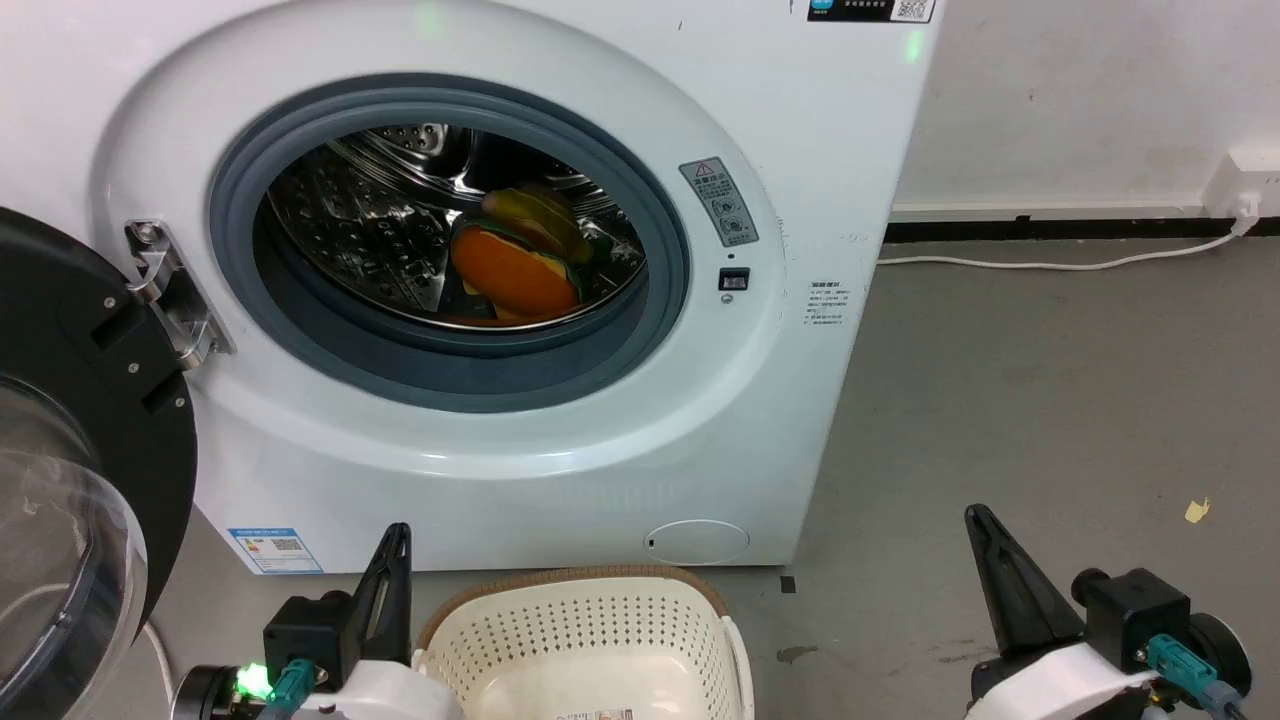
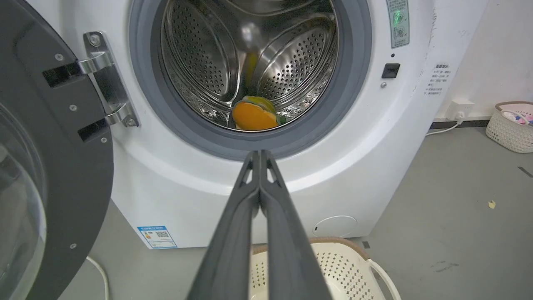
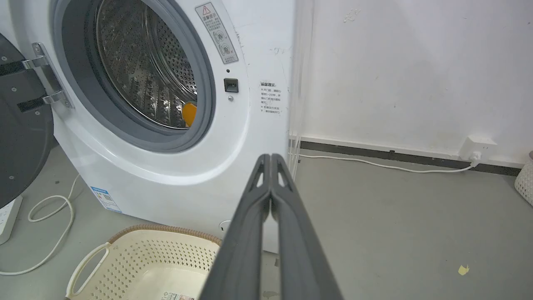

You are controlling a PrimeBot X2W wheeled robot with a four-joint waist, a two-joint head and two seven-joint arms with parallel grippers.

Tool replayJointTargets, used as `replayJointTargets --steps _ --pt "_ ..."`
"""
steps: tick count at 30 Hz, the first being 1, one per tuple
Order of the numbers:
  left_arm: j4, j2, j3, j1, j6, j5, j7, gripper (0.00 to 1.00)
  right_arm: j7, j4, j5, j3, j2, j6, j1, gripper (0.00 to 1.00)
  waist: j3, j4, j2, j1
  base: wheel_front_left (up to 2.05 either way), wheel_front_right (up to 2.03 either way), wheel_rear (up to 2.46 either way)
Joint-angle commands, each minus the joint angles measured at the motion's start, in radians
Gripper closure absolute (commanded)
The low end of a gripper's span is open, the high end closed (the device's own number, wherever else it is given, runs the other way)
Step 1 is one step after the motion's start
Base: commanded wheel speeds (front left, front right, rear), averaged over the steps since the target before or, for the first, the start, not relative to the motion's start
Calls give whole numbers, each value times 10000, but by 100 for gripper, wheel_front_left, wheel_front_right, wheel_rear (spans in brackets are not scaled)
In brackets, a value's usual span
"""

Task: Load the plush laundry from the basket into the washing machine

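Observation:
The white washing machine (image 1: 560, 470) stands with its door (image 1: 90, 400) swung open to the left. Plush laundry lies inside the steel drum: an orange toy (image 1: 510, 275) with green trim, and a yellow one (image 1: 540, 215) behind it. The orange toy (image 2: 254, 116) shows in the left wrist view, and a sliver of it (image 3: 189, 113) in the right wrist view. The cream basket (image 1: 590, 620) sits on the floor before the machine, with only a sticker on its bottom. My left gripper (image 1: 400, 530) is shut beside the basket's left rim. My right gripper (image 1: 975, 515) is shut, well right of the basket.
A white cable (image 1: 1050, 262) runs along the wall to a socket (image 1: 1240, 185) at the right. Another cream basket (image 2: 510, 125) holding items stands far right by the wall. A cord (image 3: 50, 233) loops on the floor left of the machine. A yellow scrap (image 1: 1197, 511) lies on grey floor.

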Motion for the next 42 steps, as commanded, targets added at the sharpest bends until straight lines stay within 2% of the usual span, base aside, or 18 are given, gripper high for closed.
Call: replayJointTargets --steps 1,42 --pt "-70 -83 109 -180 -61 135 66 100 62 -75 -112 -39 0 4 -127 100 -1 -4 0 0 0 0 0" --pt "-394 -662 886 -330 -510 1015 880 100 882 -297 -514 -239 -1 6 -248 100 -32 -88 0 0 0 0 0"
